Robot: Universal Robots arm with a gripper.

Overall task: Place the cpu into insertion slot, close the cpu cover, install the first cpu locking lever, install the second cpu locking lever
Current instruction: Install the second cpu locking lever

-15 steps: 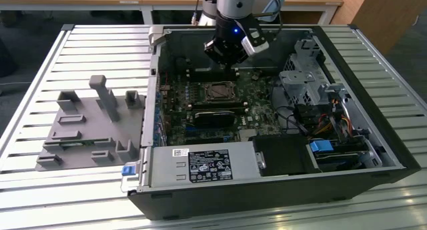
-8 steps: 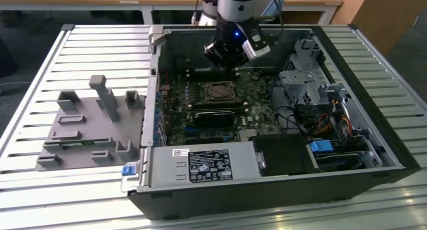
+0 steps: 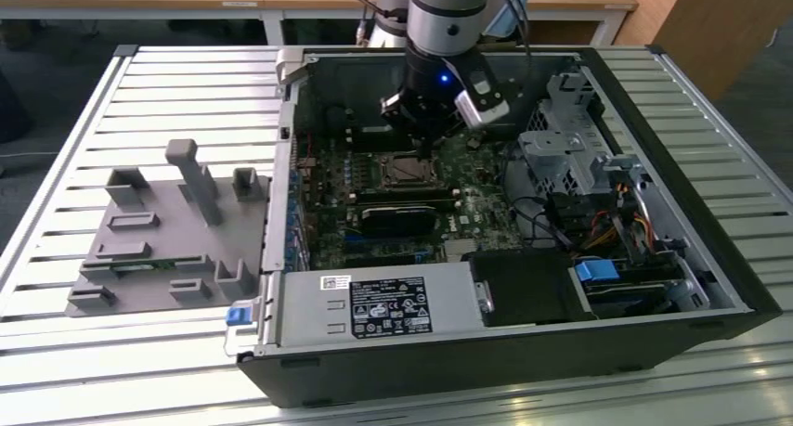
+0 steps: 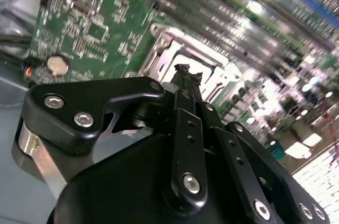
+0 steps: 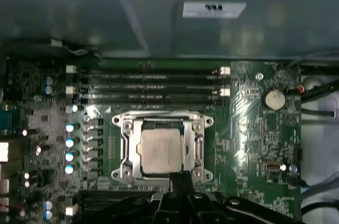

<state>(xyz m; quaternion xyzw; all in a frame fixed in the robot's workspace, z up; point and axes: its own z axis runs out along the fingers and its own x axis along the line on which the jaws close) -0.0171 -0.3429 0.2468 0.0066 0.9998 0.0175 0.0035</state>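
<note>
The gripper (image 5: 179,181) is nearest in the first wrist view, its fingers pressed together into one thin tip at the near edge of the cpu cover (image 5: 198,142). The cover lies flat over the insertion slot (image 5: 123,152). Inside its window sits the cpu (image 5: 159,151), level, metal top upward; it is square, so no long axis. It looks light, stiff and fragile; I would hold it by its edges only.

Pale silver-grey cpu (image 5: 158,151) inside a silvery cpu cover (image 5: 126,147), on a green motherboard (image 5: 259,128); black gripper (image 5: 180,179).
</note>
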